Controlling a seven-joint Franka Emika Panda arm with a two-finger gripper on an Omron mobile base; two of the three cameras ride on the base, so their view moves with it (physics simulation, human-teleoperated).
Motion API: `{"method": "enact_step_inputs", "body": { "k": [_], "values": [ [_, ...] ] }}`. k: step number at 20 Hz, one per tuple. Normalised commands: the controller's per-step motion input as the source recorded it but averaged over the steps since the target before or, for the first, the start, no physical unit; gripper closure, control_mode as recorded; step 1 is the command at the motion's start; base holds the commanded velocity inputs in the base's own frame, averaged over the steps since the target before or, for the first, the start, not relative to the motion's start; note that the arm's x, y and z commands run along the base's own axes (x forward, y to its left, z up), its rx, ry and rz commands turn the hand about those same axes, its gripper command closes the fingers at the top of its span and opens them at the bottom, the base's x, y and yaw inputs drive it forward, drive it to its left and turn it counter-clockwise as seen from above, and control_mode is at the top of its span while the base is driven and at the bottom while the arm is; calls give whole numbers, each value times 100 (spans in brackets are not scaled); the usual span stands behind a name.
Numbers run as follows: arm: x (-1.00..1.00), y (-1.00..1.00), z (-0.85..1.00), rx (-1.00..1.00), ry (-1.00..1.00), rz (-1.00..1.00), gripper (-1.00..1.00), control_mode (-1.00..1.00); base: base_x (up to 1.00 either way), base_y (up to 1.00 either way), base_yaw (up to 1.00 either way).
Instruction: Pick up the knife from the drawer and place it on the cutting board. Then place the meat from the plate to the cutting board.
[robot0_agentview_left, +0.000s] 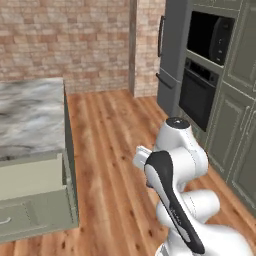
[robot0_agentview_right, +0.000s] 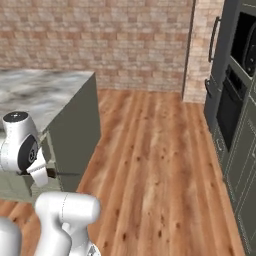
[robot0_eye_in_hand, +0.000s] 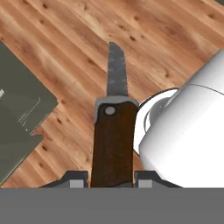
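Note:
My gripper (robot0_eye_in_hand: 111, 179) is shut on the knife (robot0_eye_in_hand: 113, 135), clamping the dark brown handle between both fingertips. The thin grey blade points away from the hand, over the wooden floor. In the right base view the knife (robot0_agentview_right: 59, 173) sticks out level from the gripper (robot0_agentview_right: 42, 175), beside the island's corner. The drawer (robot0_agentview_left: 30, 184) stands pulled out under the marble top and shows its pale inside. The cutting board, the meat and the plate are out of view.
A marble-topped island (robot0_agentview_left: 30, 115) takes up the left side. A black wall oven (robot0_agentview_left: 200, 92) and tall grey-green cabinets (robot0_agentview_left: 235, 125) line the right. Open wooden floor (robot0_agentview_right: 150, 150) lies between them, with a brick wall behind.

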Motion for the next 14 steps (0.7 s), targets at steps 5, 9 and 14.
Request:
{"method": "enact_step_inputs", "body": {
  "k": [5,9,14],
  "values": [
    [0,0,0,0,0,0,100,100,100,-49,13],
    [0,0,0,0,0,0,100,100,100,-50,15],
    [0,0,0,0,0,0,100,100,100,-54,18]
  ]
}}
